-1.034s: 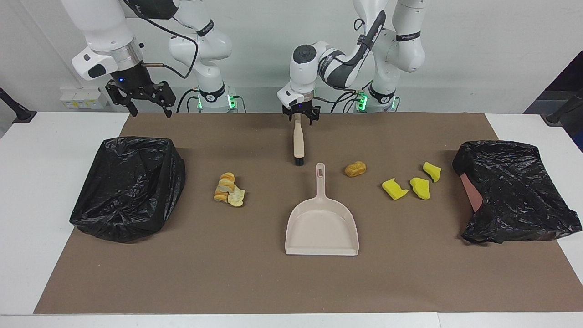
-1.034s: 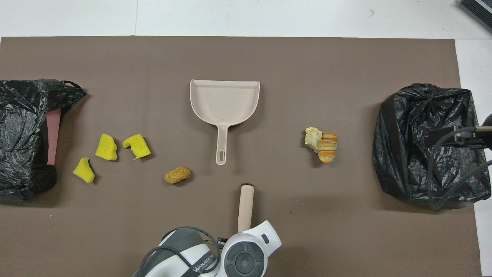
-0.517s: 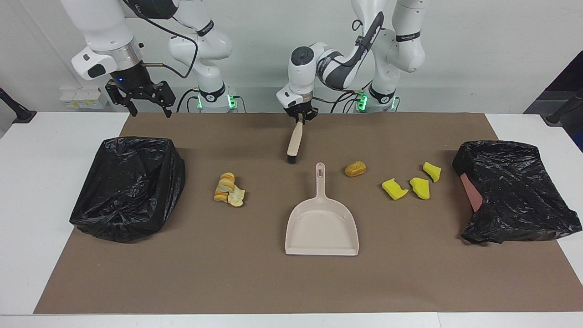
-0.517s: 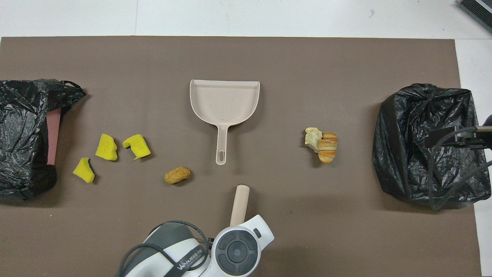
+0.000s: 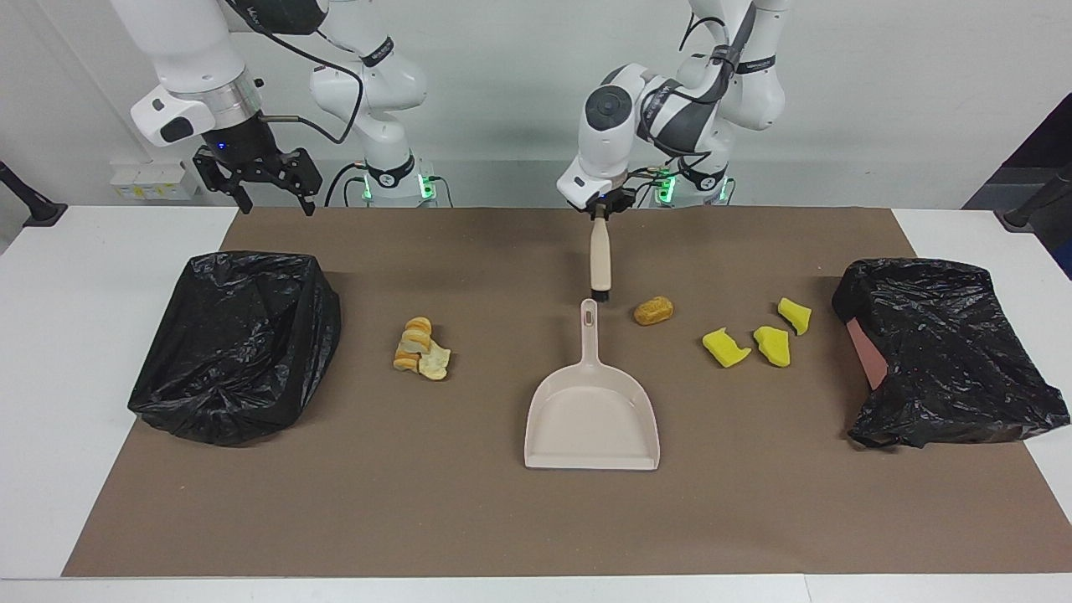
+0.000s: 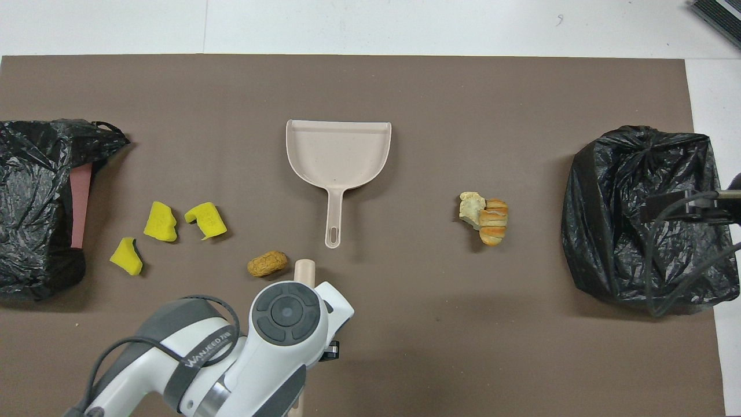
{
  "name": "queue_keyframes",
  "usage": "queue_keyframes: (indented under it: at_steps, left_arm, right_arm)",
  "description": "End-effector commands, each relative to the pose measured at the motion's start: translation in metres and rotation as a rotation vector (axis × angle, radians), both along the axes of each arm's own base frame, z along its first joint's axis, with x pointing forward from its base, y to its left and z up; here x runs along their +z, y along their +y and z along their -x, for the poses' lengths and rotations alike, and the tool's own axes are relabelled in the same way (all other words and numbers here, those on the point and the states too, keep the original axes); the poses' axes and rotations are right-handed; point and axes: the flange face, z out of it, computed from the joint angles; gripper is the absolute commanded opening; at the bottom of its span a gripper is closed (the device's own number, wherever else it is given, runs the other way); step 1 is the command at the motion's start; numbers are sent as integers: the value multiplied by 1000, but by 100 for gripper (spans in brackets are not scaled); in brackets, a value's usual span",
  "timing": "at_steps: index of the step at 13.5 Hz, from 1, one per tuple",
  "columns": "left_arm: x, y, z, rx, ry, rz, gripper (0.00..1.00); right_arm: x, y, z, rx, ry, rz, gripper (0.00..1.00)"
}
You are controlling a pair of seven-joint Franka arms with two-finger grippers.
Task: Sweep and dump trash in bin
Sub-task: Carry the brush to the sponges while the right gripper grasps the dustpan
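Note:
My left gripper (image 5: 600, 213) is shut on the middle of the beige brush (image 5: 600, 266). The brush is held nearly level, dark bristles down, over the mat between the tip of the dustpan's handle and a golden-brown bread-like lump (image 5: 653, 311) of trash. In the overhead view only the brush's end (image 6: 304, 271) shows past the arm's wrist, beside the lump (image 6: 267, 263). Three yellow sponge chunks (image 5: 772, 345) (image 6: 160, 221) lie toward the left arm's end. Pale bread-like pieces (image 5: 421, 348) (image 6: 485, 218) lie toward the right arm's end. My right gripper (image 5: 266, 191) waits open, raised over the standing black-bagged bin.
The beige dustpan (image 5: 591, 410) (image 6: 338, 153) lies mid-mat, its handle pointing at the robots. A black-bagged bin (image 5: 239, 343) (image 6: 642, 220) stands at the right arm's end. Another one (image 5: 946, 352) (image 6: 35, 202) lies tipped at the left arm's end.
The left gripper has carried the brush toward the left arm's end of the table, to beside the golden-brown lump, and the brush is still held nearly level. The right arm has not moved.

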Motion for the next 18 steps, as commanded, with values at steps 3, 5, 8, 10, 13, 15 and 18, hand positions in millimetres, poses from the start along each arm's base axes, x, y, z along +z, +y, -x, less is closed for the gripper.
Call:
queue_keyframes:
  at_steps: [3,5,8,10,13,15,18]
  left_arm:
    - [20,60,-51,85,-28,-44,0]
    - [21,99,-77,117,-44,-54,0]
    - [22,160,-115,207,-86,-117,0]
    - [21,204,-130,264,-105,-160,0]
    - [10,273,-140,372,-143,-184,0]
    - [3,312,-135,353,-149,-195,0]
    - [-12,354,-112,304,-140,-155,0]
  right_arm:
    - [0,2,8,15,8,3,100]
    - [-1,2,8,15,11,3,100]
    - [-5,30,10,52,18,3,100]
    - [-4,54,11,53,17,5,100]
    - [-23,112,8,70,31,0,100]
    - [-42,161,-1,37,11,-11,100]
    - [-75,212,-17,41,-26,-22,100]
